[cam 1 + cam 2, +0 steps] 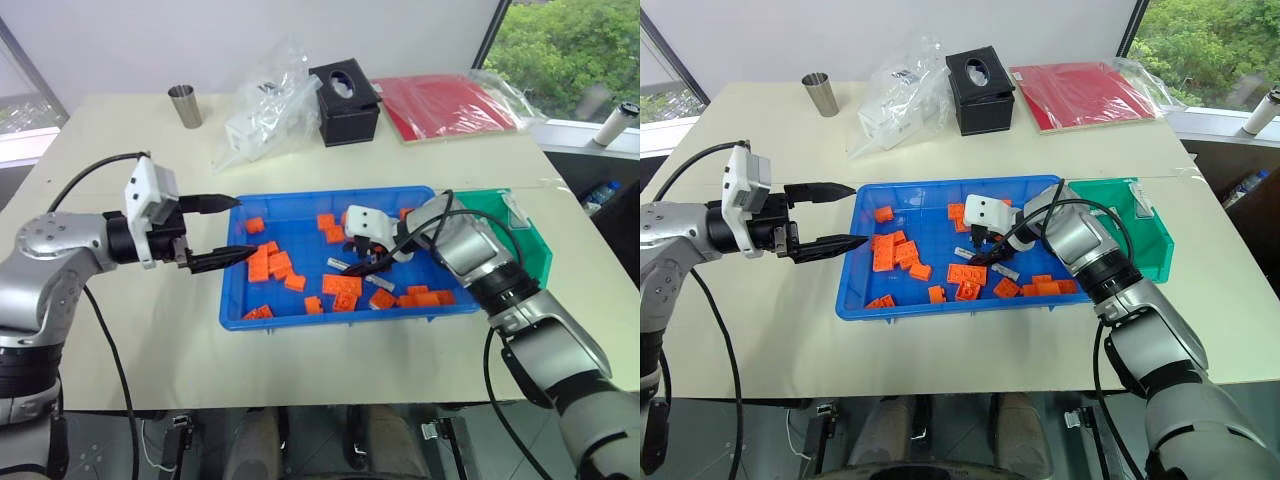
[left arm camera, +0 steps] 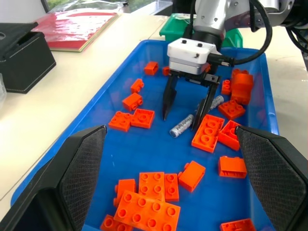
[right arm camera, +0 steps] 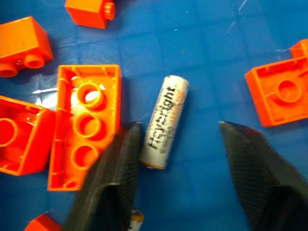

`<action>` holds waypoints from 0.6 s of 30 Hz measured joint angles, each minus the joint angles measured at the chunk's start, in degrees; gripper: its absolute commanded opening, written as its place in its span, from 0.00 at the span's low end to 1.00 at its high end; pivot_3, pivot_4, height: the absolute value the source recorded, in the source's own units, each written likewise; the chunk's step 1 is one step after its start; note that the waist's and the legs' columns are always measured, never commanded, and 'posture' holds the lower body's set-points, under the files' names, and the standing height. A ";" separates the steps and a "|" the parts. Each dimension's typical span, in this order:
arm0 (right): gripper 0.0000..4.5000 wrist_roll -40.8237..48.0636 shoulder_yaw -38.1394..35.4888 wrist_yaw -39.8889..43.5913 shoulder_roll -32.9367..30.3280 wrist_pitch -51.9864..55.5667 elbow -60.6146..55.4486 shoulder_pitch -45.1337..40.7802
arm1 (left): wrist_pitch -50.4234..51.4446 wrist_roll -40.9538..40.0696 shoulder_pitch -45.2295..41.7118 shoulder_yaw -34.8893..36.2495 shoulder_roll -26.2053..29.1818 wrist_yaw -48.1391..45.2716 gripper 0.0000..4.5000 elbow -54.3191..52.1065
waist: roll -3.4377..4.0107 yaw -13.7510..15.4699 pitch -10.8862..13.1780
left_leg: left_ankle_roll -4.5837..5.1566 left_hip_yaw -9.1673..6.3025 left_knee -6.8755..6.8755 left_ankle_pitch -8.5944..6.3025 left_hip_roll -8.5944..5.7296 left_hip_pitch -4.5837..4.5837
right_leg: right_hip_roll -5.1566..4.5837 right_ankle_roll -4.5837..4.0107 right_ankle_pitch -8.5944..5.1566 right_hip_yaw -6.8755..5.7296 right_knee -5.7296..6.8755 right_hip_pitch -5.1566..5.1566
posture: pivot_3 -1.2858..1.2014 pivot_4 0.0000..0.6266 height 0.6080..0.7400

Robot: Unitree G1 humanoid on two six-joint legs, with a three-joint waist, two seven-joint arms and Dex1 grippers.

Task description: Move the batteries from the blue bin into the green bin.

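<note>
The blue bin (image 1: 330, 318) lies mid-table, holding several orange blocks (image 1: 272, 265) and batteries. My right gripper (image 2: 185, 113) reaches down into it, open, its two fingers astride a silver battery (image 3: 163, 122) lying flat on the bin floor. One finger (image 3: 126, 159) touches or nearly touches that battery, while the other stands apart from it. Another battery (image 2: 216, 102) lies just behind the nearer finger. The green bin (image 1: 525, 240) adjoins the blue bin's right end. My left gripper (image 1: 228, 230) hovers open at the blue bin's left edge, holding nothing.
At the back of the table stand a black box (image 1: 345, 100), a metal cup (image 1: 184, 105), a crumpled clear plastic bag (image 1: 265, 105) and a red folder (image 1: 445, 105). An orange block (image 3: 86, 125) lies right beside the battery between my right fingers.
</note>
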 measured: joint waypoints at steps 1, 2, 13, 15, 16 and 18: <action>0.12 -0.01 -0.09 0.00 0.00 0.59 -0.87 0.43 | -0.01 0.00 0.00 -0.43 -0.05 -0.09 1.00 0.00 | 0.00 0.00 0.00 | 0.00 0.00 0.00 0.00 0.00 0.00 | 0.00 0.00 0.00 0.00 0.00 0.01 | 0.52 0.24 0.97; 0.04 -0.01 -0.36 0.00 -0.01 0.92 -1.59 0.85 | 0.00 0.00 0.00 -0.60 -0.13 -0.16 1.00 0.00 | 0.00 0.01 0.00 | 0.00 0.00 0.01 0.00 0.00 0.01 | 0.00 0.00 0.00 0.00 0.00 0.01 | 0.52 0.24 0.97; 0.01 8.22 -16.29 -3.90 -7.96 25.93 -18.04 1.86 | 0.09 -0.27 -2.45 -2.77 -1.67 -2.03 1.00 0.14 | 0.03 0.62 0.03 | 0.00 -0.01 0.04 0.00 -0.07 -0.05 | -0.08 0.00 0.00 -0.01 -0.01 0.00 | 0.52 0.24 0.97; 0.01 8.98 -21.82 -5.72 -12.65 29.82 -18.79 0.51 | 0.10 -0.27 -2.70 -3.59 -2.39 -2.47 1.00 0.17 | 0.02 0.99 0.02 | 0.00 0.00 0.02 0.00 -0.07 -0.04 | -0.08 0.00 0.00 -0.01 -0.07 0.00 | 0.52 0.24 0.97; 0.01 9.10 -23.99 -6.36 -14.81 31.17 -19.12 0.51 | 0.10 -0.27 -2.75 -3.80 -2.62 -2.72 1.00 0.17 | 0.01 1.13 0.02 | 0.00 0.00 0.01 -0.01 -0.07 -0.04 | -0.08 -0.01 0.00 -0.01 -0.08 0.00 | 0.52 0.24 0.97; 0.01 10.01 -28.37 -7.42 -21.00 33.76 -20.09 3.33 | 0.08 -0.27 -3.35 -4.43 -3.29 -3.27 1.00 0.23 | 0.00 1.54 0.01 | 0.00 -0.01 -0.03 -0.01 -0.08 -0.05 | -0.08 -0.01 -0.01 -0.02 -0.14 0.01 | 0.52 0.24 0.97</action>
